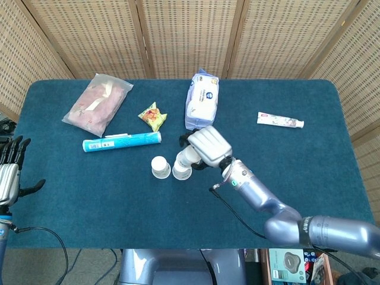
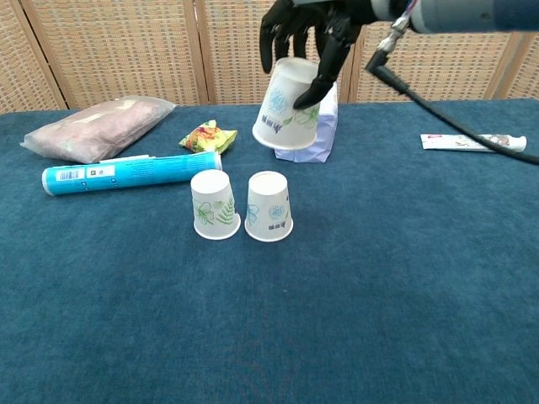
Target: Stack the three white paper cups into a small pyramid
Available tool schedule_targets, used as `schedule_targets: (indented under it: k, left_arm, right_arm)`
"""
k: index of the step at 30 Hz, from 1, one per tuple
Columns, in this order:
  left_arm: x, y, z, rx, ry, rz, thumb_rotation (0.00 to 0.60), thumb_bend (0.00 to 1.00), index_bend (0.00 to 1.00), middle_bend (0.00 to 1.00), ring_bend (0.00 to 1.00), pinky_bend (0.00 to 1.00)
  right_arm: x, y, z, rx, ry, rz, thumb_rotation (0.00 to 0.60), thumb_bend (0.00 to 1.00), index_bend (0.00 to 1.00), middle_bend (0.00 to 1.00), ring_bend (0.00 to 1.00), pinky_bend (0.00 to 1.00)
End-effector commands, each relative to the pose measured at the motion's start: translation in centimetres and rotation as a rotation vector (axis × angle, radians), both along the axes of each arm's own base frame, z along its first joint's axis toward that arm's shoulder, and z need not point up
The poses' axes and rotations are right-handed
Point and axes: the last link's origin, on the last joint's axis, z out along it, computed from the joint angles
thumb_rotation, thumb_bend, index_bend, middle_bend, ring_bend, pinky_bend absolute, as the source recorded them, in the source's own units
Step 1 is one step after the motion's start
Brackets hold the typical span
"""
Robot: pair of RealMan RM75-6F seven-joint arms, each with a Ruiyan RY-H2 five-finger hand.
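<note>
Two white paper cups stand upside down side by side on the blue table: the left cup (image 2: 213, 204) (image 1: 159, 167) and the right cup (image 2: 269, 206) (image 1: 181, 171). My right hand (image 2: 305, 34) (image 1: 206, 146) holds the third paper cup (image 2: 288, 115) (image 1: 188, 157) upside down and slightly tilted in the air, just above and a bit right of the standing pair. My left hand (image 1: 8, 172) hovers at the table's far left edge, holding nothing, fingers spread.
A blue tube (image 2: 130, 172) lies behind the cups on the left, with a snack packet (image 2: 205, 135) and a pink bag (image 2: 97, 125) further back. A white tissue pack (image 2: 306, 141) stands behind the held cup. A toothpaste tube (image 2: 472, 143) lies far right.
</note>
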Motion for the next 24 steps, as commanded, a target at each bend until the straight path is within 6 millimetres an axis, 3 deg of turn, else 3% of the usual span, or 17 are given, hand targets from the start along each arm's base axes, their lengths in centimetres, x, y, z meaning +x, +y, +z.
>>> schedule_targets:
  k: [1, 13, 24]
  left_arm:
    - [0.0, 0.0, 0.0, -0.001, -0.002, 0.001, 0.6, 0.21, 0.0, 0.0, 0.0, 0.0]
    - [-0.2, 0.0, 0.2, -0.005, -0.014, 0.006, 0.6, 0.21, 0.0, 0.0, 0.0, 0.0]
    - [-0.3, 0.2, 0.4, -0.01, -0.022, 0.013, 0.6, 0.21, 0.0, 0.0, 0.0, 0.0]
  right_arm:
    - [1.0, 0.1, -2.2, -0.009, 0.038, 0.006, 0.6, 0.35, 0.43, 0.54, 0.45, 0.57]
    - [2.5, -0.3, -5.7, -0.052, 0.135, 0.012, 0.6, 0.35, 0.43, 0.54, 0.45, 0.57]
    - [4.0, 0.1, -7.2, -0.045, 0.141, 0.001, 0.6, 0.35, 0.43, 0.54, 0.45, 0.57]
